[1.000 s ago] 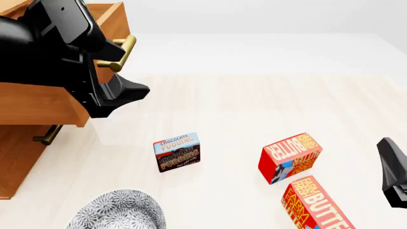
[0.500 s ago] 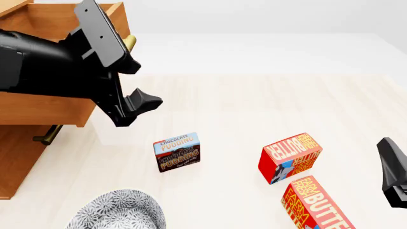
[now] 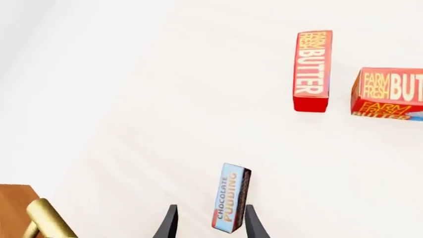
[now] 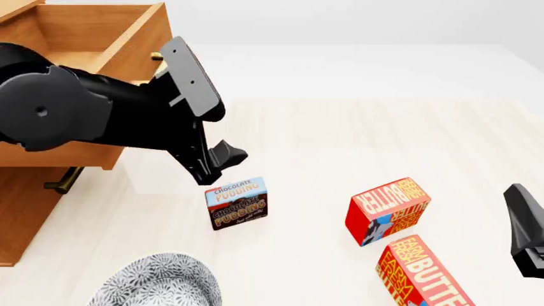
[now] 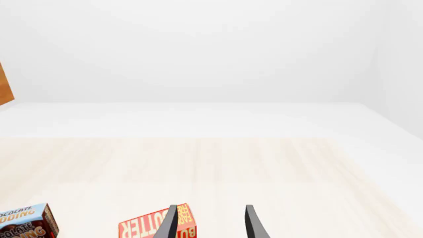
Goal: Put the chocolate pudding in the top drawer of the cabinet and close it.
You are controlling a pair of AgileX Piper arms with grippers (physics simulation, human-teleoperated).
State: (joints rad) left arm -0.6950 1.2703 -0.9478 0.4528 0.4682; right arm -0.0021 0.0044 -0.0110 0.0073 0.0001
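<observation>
There is one small flat chocolate pudding box with a light blue top and a dark brown bottom. It stands on the pale wooden table, near the front of the cabinet. Its words say "CHOCOLATE PUDDING" two times (once on the blue part, once on the brown part).

There are two red and orange butter boxes. One butter box stands to the right of the pudding, and the other butter box lies just beside it, closer to the camera. They say "FARM FRESH BUTTER".

There is one grey and white patterned bowl at the near edge.

The big brown wooden cabinet is at the left. Its top drawer is pulled open and shows light wood inside. One brass bar handle shows on a lower drawer.

The black left gripper hangs just above the pudding with its fingers apart, one on each side of the box. The black right gripper has its fingers apart too and holds nothing.
</observation>
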